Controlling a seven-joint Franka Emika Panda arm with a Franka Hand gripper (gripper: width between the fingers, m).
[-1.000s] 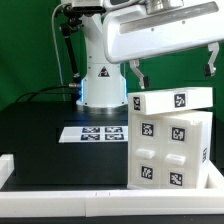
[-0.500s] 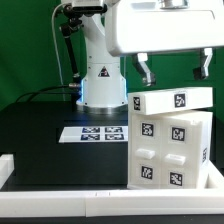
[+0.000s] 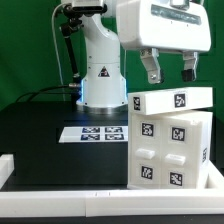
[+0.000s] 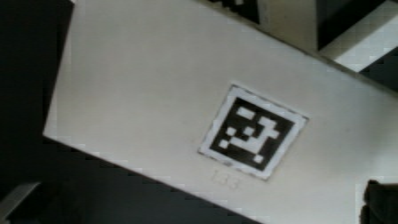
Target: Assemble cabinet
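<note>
The white cabinet body point(image 3: 170, 150) stands at the exterior view's right, with several marker tags on its front. A white top panel point(image 3: 172, 100) lies slightly tilted across its top. It fills the wrist view point(image 4: 143, 100) with one black tag point(image 4: 254, 130). My gripper point(image 3: 169, 70) hangs just above the panel, open and empty, with its fingers point(image 3: 151, 68) spread apart and clear of it. In the wrist view only the dark fingertips point(image 4: 381, 196) show at the frame's edges.
The marker board point(image 3: 93, 132) lies on the black table left of the cabinet. The arm's white base point(image 3: 100, 75) stands behind it. A white rail point(image 3: 60, 197) runs along the table's front, with a short piece at the left edge point(image 3: 5, 165).
The hand has turned in place and now looks smaller. It sits centred over the top panel, with its fingers pointing down. The cabinet and panel have not moved.
</note>
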